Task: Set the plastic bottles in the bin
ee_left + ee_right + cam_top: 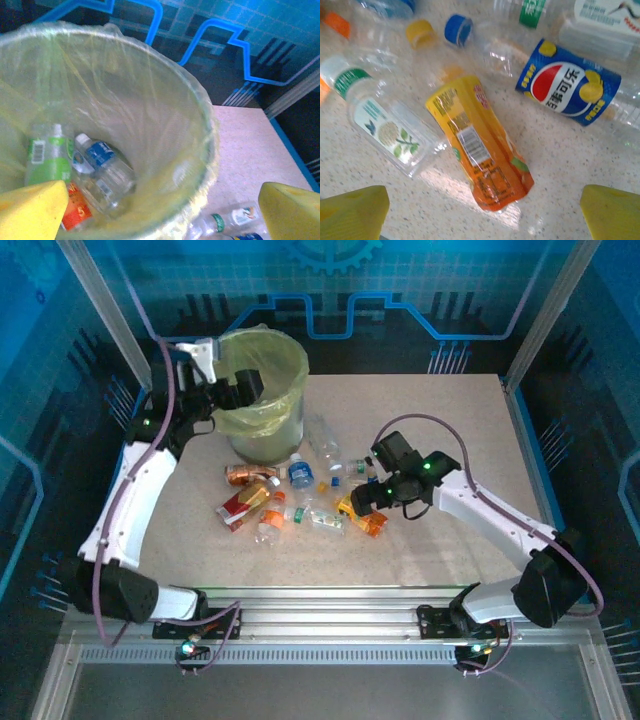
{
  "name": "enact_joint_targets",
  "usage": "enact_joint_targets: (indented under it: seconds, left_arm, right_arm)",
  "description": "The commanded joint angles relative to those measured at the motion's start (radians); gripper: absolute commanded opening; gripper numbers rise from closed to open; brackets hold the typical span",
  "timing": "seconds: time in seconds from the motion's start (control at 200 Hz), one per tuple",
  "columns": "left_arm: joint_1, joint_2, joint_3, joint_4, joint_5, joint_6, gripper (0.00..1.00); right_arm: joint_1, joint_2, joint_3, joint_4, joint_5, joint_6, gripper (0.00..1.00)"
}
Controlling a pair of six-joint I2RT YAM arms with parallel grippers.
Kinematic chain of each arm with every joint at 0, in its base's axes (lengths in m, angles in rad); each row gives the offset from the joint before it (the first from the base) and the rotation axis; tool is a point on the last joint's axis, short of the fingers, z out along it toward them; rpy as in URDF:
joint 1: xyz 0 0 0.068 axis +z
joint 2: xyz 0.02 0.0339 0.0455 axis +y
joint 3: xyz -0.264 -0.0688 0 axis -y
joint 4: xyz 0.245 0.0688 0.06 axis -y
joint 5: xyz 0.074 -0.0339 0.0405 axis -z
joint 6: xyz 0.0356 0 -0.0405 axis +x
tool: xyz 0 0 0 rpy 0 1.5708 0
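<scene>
While the left gripper (247,390) hangs spread and empty over the crinkly bag-lined round bin (272,430), the right gripper (482,215) gapes above a crushed orange-labelled bottle (480,150) on the speckled table (560,170).

Robot lab, blue-panelled enclosure (420,280), aluminium frame (101,305)

- The round bin (268,435), yellow-green inside, stands upright.
- A few bottles (102,170) lie at its bottom.
- The other bottles (243,505) lie flat, scattered just beside it, some squashed.
</scene>
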Motion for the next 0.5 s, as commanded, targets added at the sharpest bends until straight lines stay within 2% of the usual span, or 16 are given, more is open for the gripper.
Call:
enact_joint_targets:
  seconds: [0.0,0.2,0.495]
  left_arm:
    - [-0.003,-0.100,-0.121,0.176,0.070,-0.128,0.99]
    - [-0.003,-0.209,-0.257,0.243,0.064,-0.188,0.99]
    - [-0.003,-0.228,-0.281,0.254,0.054,-0.192,0.99]
  right_arm:
    - [0.007,0.024,-0.018,-0.069,-0.003,-0.059,0.97]
    - [0.007,0.068,-0.028,-0.028,-0.034,-0.113,0.92]
    - [0.022,0.176,0.017,0.006,-0.053,-0.209,0.84]
